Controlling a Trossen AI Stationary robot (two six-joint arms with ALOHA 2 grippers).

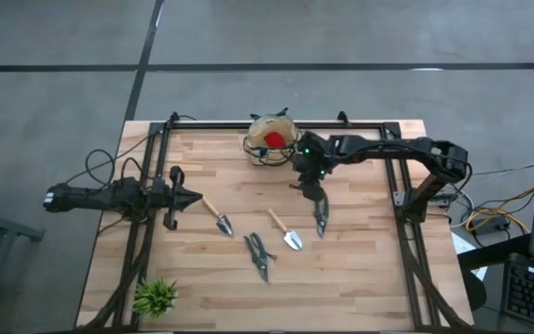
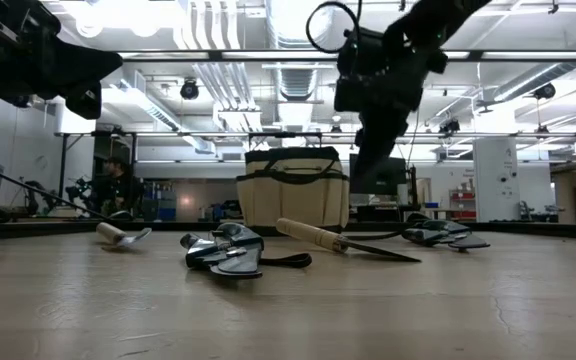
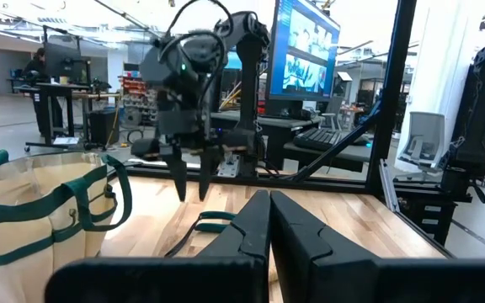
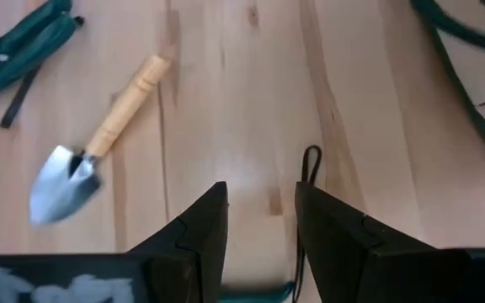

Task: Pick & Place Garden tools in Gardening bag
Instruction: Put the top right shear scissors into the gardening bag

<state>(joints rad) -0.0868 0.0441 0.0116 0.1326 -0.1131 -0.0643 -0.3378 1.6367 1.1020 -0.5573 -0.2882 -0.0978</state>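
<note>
The tan gardening bag (image 1: 270, 139) with green trim stands at the table's far edge, with a red lump (image 1: 273, 139) inside it. Two wooden-handled trowels (image 1: 218, 216) (image 1: 286, 232) and two pruning shears (image 1: 259, 253) (image 1: 321, 215) lie flat on the table. My right gripper (image 4: 261, 215) is partly open and empty. It hangs above the table between the bag and the right shears, over the shears' handle end and its cord loop (image 4: 310, 160). My left gripper (image 1: 188, 198) is shut and empty, held level at the table's left, near the left trowel.
A small spiky green plant (image 1: 156, 295) stands at the near left corner. Black frame rails run along the table's left, right and far sides (image 1: 406, 213). Bare wood lies along the near edge. A person (image 2: 118, 185) shows far behind the table.
</note>
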